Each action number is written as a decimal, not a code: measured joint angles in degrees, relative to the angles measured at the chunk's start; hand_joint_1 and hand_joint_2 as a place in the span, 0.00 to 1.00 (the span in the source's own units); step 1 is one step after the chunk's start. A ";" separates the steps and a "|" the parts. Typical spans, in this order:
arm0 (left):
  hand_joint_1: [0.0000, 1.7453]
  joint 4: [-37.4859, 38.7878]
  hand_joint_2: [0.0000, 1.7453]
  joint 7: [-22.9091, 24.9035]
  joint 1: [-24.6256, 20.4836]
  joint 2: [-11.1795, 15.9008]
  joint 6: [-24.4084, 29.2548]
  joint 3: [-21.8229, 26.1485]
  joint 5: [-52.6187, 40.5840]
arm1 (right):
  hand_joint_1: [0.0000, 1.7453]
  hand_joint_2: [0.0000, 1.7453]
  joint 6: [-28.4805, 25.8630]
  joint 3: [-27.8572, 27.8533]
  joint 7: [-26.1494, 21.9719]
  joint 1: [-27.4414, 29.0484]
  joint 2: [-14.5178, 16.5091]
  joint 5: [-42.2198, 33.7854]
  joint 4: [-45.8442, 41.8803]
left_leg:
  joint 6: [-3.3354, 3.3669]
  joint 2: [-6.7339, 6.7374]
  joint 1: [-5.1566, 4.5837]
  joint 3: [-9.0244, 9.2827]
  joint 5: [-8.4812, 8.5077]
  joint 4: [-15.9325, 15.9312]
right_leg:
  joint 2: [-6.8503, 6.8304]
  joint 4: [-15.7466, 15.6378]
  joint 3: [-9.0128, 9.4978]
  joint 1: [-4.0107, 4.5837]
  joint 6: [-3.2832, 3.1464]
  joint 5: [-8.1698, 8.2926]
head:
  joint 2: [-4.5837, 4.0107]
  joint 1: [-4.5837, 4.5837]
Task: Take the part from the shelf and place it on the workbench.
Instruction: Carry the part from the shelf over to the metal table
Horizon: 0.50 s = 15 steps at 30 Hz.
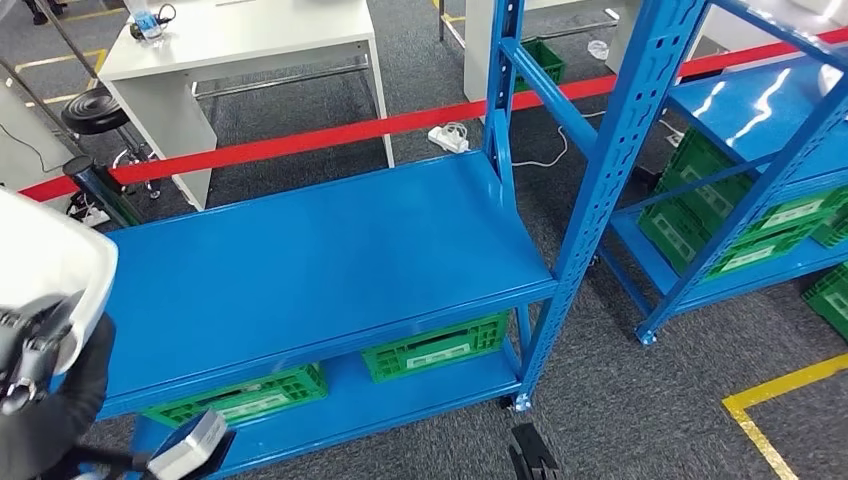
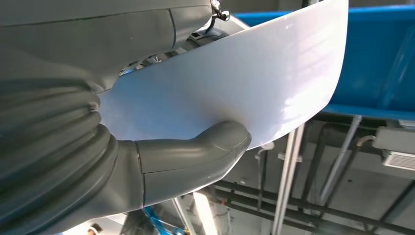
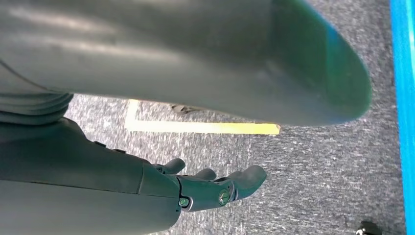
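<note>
The blue shelf (image 1: 320, 260) lies ahead. The white part (image 2: 244, 78) sits in the left hand (image 2: 98, 142), thumb pressed on its face, at the robot's left. The right hand (image 3: 215, 188) hangs loose with fingers (image 3: 249, 177) released.

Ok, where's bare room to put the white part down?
The blue shelf top is bare from the part in the left robot hand to the upright. The shelf below holds green crates.
</note>
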 joint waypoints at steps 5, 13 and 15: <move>1.00 -5.47 1.00 -4.15 6.17 -0.32 0.01 3.13 2.01 | 0.00 0.00 0.08 1.78 -1.23 -0.01 -1.24 2.17 0.00 | 1.26 -0.02 -0.66 1.31 -4.14 7.23 | -0.38 -0.01 -2.85 1.36 -0.62 2.23 | 0.00 -0.15; 1.00 -10.54 1.00 -13.15 11.92 -7.01 0.00 9.26 4.46 | 0.00 0.00 0.13 2.27 -3.23 -0.66 -2.22 -0.18 -0.01 | 4.25 0.82 -2.63 10.37 -0.40 -8.13 | -0.62 -1.54 -3.54 1.22 1.52 4.81 | 0.00 -0.09; 1.00 -11.36 1.00 -13.27 12.83 -8.38 -0.01 9.82 4.44 | 0.00 0.00 0.22 2.26 -2.79 -0.64 -2.41 -0.16 -0.01 | 4.80 0.97 -2.28 9.76 1.28 -9.12 | -0.57 1.78 -4.64 1.42 1.77 0.86 | 0.00 0.07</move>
